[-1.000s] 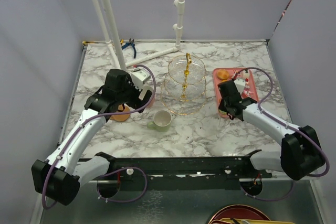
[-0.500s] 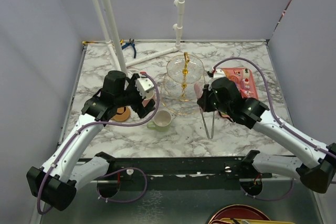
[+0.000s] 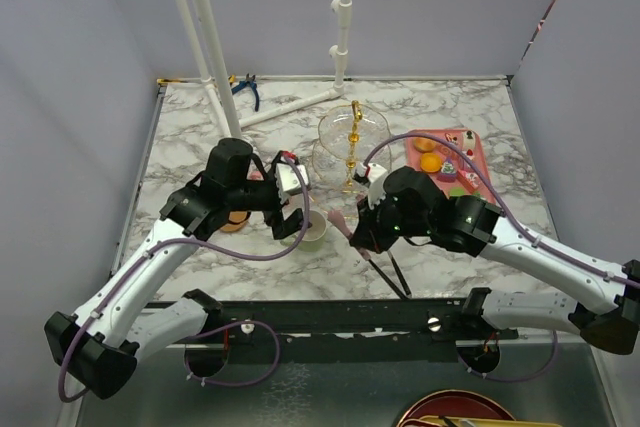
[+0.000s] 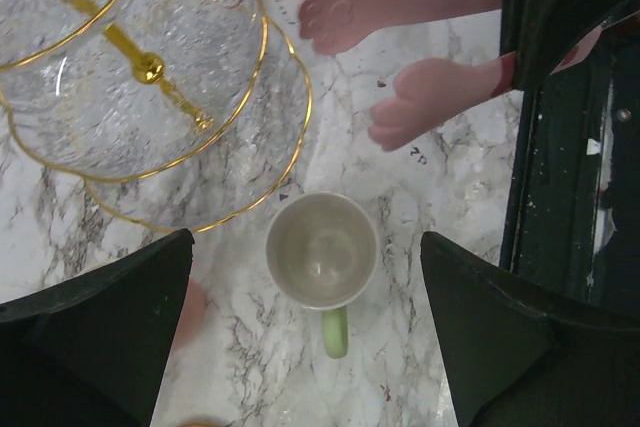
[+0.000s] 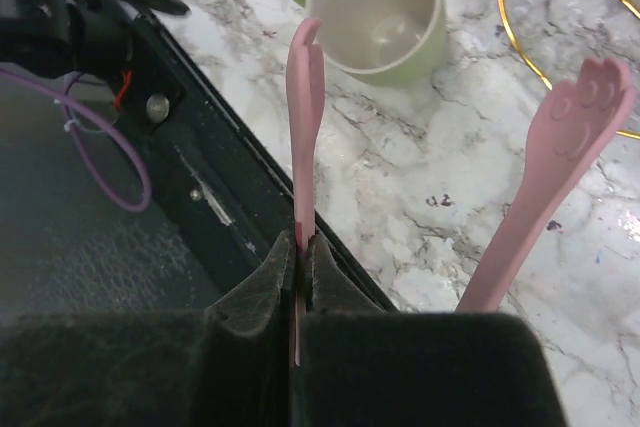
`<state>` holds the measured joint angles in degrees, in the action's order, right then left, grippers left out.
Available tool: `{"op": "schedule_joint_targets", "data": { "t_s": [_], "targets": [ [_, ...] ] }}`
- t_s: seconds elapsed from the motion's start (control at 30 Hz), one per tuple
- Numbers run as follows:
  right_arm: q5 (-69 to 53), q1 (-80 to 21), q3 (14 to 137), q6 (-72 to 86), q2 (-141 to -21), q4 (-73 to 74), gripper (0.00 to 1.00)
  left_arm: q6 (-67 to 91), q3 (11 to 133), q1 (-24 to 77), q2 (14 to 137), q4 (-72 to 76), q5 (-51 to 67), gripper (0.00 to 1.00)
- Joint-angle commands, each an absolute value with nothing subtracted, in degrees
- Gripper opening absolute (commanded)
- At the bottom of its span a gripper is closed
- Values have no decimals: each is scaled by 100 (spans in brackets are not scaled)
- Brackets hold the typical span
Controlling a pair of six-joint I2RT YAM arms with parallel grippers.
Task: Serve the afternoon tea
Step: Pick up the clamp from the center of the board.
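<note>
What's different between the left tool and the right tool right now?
The left tool stands wide open and empty; the right tool is shut on pink tongs. The left tool hangs over the pale-green mug; the right tool is off to its side. Both have dark fingers.

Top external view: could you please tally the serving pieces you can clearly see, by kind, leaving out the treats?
Glass tiered stand: 1
Pale-green mug: 1
Brown coaster: 1
Pink tongs: 1
Pink tray: 1
Total: 5
</note>
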<state>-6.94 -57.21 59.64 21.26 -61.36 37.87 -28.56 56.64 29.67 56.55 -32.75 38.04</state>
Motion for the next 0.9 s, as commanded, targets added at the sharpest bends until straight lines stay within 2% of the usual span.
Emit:
{"op": "schedule_joint_targets", "data": {
  "t_s": [0.0, 0.2, 0.33, 0.47, 0.73, 0.77, 0.87],
  "targets": [
    [-1196, -5972, 6557, 1780, -6483, 3834, 0, -3051, 5743, 3508, 5470, -3481, 4131, 96],
    [-1171, -6289, 7247, 1411, -7361, 3749, 0, -3287, 5681, 3779, 5363, -3637, 3816, 93],
    [-1302, -6403, 7336, 1283, -7542, 3685, 0, -3463, 5687, 3779, 5207, -3893, 3773, 91],
    [-1381, -6449, 7481, 1171, -7586, 3671, 0, -3726, 5669, 3779, 5163, -4321, 3940, 83],
    [-1590, -6504, 7648, 932, -7765, 3593, 0, -4221, 5776, 3779, 5389, -4841, 4152, 50],
    [-1601, -6512, 7647, 920, -7762, 3578, 0, -4300, 5787, 3779, 5421, -4907, 4168, 44],
    [-1648, -6519, 7678, 885, -7781, 3564, 0, -4411, 5792, 3779, 5485, -4989, 4216, 17]
  ]
}}
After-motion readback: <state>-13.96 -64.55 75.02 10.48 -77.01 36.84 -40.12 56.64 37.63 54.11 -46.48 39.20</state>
